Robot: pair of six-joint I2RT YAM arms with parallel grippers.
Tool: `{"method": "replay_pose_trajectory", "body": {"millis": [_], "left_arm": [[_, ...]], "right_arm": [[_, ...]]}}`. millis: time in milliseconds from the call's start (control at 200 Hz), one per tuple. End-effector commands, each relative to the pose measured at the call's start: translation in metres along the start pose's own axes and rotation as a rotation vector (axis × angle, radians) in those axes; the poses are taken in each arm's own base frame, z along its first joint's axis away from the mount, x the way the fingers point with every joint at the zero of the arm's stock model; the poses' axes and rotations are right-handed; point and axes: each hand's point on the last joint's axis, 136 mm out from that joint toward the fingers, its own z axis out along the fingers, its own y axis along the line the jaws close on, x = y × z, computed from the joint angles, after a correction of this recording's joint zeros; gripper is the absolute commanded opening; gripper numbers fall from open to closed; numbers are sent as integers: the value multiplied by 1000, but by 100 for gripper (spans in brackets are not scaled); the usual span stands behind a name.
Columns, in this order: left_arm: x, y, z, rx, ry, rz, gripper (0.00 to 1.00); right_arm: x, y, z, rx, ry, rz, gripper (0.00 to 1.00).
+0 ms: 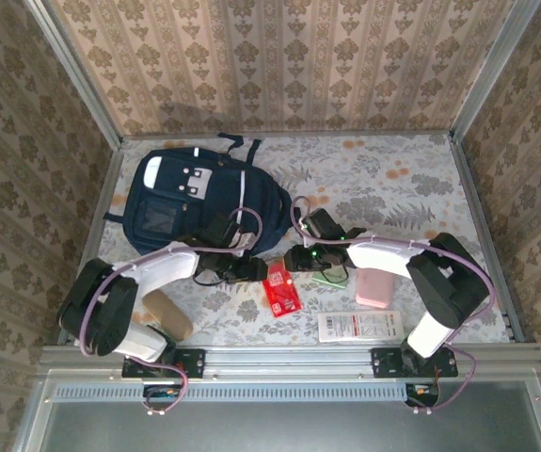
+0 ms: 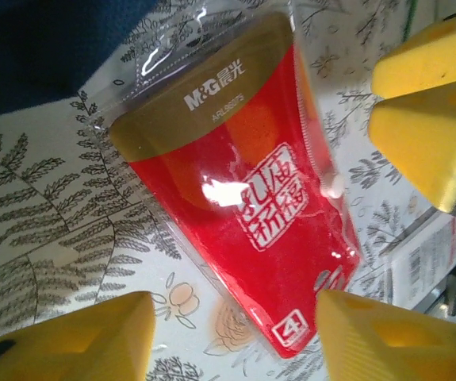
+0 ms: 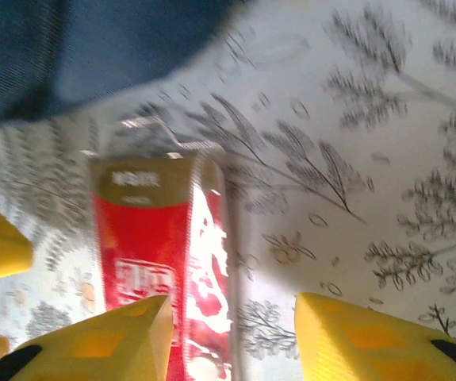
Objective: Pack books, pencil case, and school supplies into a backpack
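Red packet [image 2: 243, 214]: flat on table [image 2: 37, 238]. Left gripper [image 2: 235, 308]: jaws half-wide astride it; best lowered squarely, pinching the long edges. Right gripper [image 3: 234, 308]: jaws parted, empty; should keep clear.

Left pincer [image 2: 237, 319] and right pincer [image 3: 235, 321] hover close together, jaws parted.

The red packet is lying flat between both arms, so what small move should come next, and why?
Probably close the left tool on the flat red plastic packet: its yellow fingers straddle the packet's lower end, while the right tool stands open, holding nothing.
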Motion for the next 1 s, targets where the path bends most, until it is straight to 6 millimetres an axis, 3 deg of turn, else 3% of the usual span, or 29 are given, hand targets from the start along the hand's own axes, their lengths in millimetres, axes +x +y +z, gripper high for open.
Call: {"method": "replay_pose_trajectory", "body": {"millis": [0, 190, 505, 990], "left_arm": [[1, 0, 9, 27, 10, 9, 52], [6, 13, 24, 15, 37, -15, 45], [11, 20, 44, 26, 71, -31, 36], [8, 15, 48, 46, 77, -9, 30]], "right_arm": [[23, -11, 7, 42, 108, 48, 44], [38, -9, 17, -11, 160, 82, 43], [41, 26, 35, -233, 244, 160, 42], [33, 60, 28, -436, 267, 154, 44]]}}
